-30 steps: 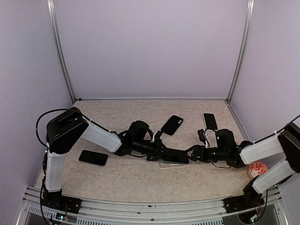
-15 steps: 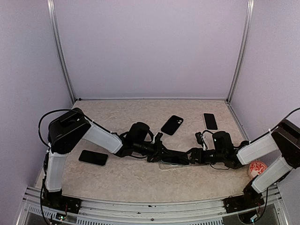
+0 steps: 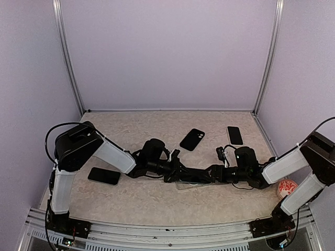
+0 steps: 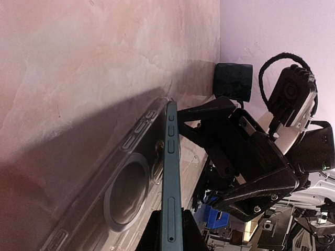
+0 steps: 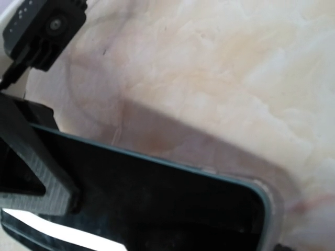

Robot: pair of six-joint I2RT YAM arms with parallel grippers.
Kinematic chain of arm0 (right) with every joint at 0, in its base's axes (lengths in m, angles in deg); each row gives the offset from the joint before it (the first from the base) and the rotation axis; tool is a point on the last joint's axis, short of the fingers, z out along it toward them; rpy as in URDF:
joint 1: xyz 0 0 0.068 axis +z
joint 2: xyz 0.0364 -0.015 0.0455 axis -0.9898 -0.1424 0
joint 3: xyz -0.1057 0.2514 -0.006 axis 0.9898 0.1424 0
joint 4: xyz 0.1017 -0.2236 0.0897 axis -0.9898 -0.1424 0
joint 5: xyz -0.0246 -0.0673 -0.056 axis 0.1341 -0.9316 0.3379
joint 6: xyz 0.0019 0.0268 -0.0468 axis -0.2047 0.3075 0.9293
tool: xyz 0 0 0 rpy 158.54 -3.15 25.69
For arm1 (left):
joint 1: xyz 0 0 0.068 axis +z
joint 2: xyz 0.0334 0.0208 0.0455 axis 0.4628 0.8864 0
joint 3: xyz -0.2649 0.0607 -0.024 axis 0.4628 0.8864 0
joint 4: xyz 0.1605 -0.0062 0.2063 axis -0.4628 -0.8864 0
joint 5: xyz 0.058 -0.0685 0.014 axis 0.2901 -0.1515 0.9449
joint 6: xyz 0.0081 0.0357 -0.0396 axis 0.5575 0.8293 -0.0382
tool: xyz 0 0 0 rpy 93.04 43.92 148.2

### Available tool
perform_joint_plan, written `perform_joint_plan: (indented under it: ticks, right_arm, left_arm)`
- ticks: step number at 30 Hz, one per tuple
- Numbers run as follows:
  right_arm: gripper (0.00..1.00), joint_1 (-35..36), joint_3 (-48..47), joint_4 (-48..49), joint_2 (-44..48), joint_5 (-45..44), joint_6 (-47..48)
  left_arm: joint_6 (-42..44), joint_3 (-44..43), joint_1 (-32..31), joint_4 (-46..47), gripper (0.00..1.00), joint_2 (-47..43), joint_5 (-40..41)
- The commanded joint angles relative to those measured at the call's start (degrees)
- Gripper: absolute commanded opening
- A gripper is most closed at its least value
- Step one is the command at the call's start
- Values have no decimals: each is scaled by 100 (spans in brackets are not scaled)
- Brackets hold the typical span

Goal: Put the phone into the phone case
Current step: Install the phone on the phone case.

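My left gripper [image 3: 177,173] is clamped tight on the near end of the phone [image 4: 171,178]. Its wrist camera shows only finger stubs either side of the phone's thin buttoned edge, cut off at the bottom of the frame. The right gripper [image 3: 213,173] has its jaws spread wide at the phone's far end, but I cannot tell whether either pad bears on it. From above, both black grippers and the black phone merge into one dark bar. The right wrist view is blurred and mostly filled by the pale table top, with the phone's dark face at the lower left.

The phone case [image 4: 123,196] lies flat on the table [image 3: 141,201] directly under the phone, with a ring mark showing on it. The phone's visible edge stands clear of the case wall, so it is not seated. From above the case is barely a pale sliver.

Both arms reach low and inward, with their forearms close to the table and their wrists facing each other across the middle.

Against a second ago, the right arm has crept leftward toward the left gripper, while the left arm has barely shifted.

Three other black phones lie apart: one on the left [image 3: 103,176] and two behind [image 3: 191,139] [image 3: 234,135]. A red-and-white disc [image 3: 288,187] sits beside the right arm.
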Motion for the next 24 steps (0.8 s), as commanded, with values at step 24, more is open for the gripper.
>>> perform_joint_plan:
  ticks: [24]
  right_arm:
    - [83,441,-268,-465,61,-33,-137]
  left_arm:
    - [-1383,649,-163,1268,0,145,353]
